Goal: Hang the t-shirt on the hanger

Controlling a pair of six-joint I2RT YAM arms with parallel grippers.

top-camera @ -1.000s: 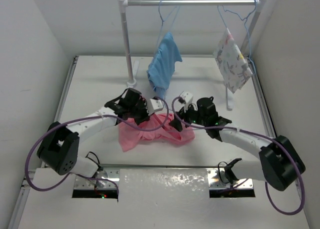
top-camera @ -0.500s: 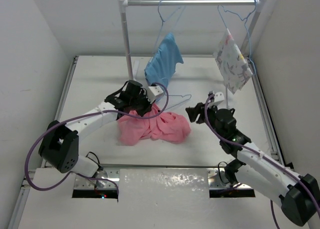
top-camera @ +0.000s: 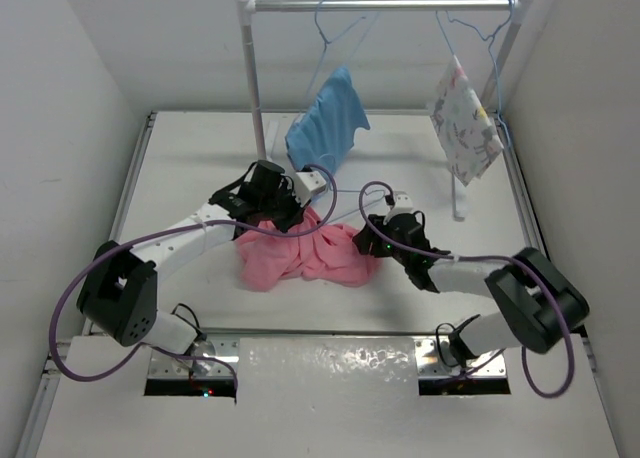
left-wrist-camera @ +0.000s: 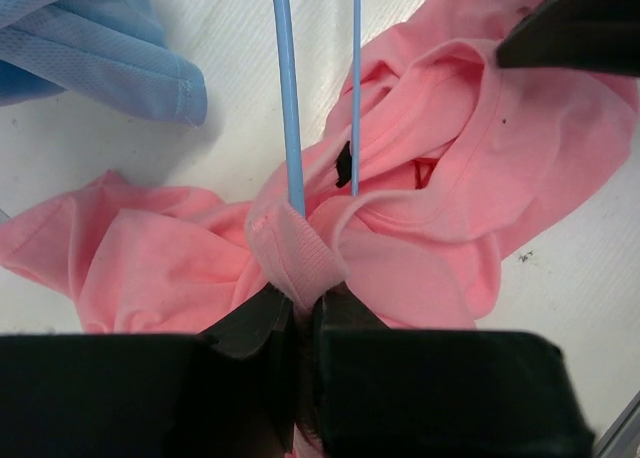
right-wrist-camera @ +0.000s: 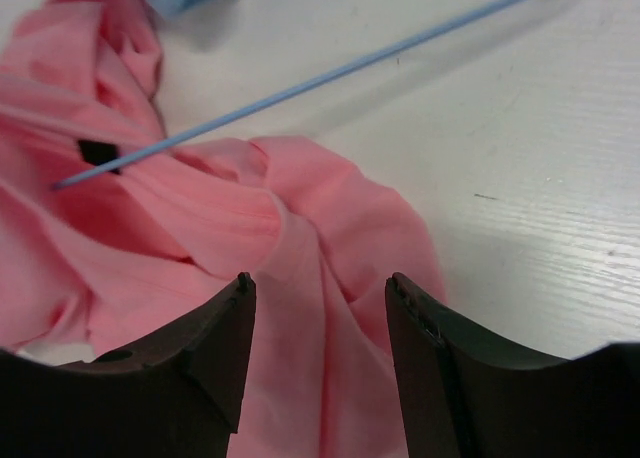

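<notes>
L claw (left-wrist-camera: 300,313) pinching t-shirt (left-wrist-camera: 430,168) collar fold, hanger (left-wrist-camera: 286,88) wire beside; R claw (right-wrist-camera: 320,283) spread, low over t-shirt, mid-bench (top-camera: 200,158).

right gripper (top-camera: 368,240): withdrawn to the right half a second ago; since brought back left, low against the right edge of the t-shirt (top-camera: 310,258).
t-shirt: still bunched mid-bench.
hanger (right-wrist-camera: 330,75): wire visible between the grippers.
light-blue shirt (top-camera: 325,128): swung slightly left.
</notes>
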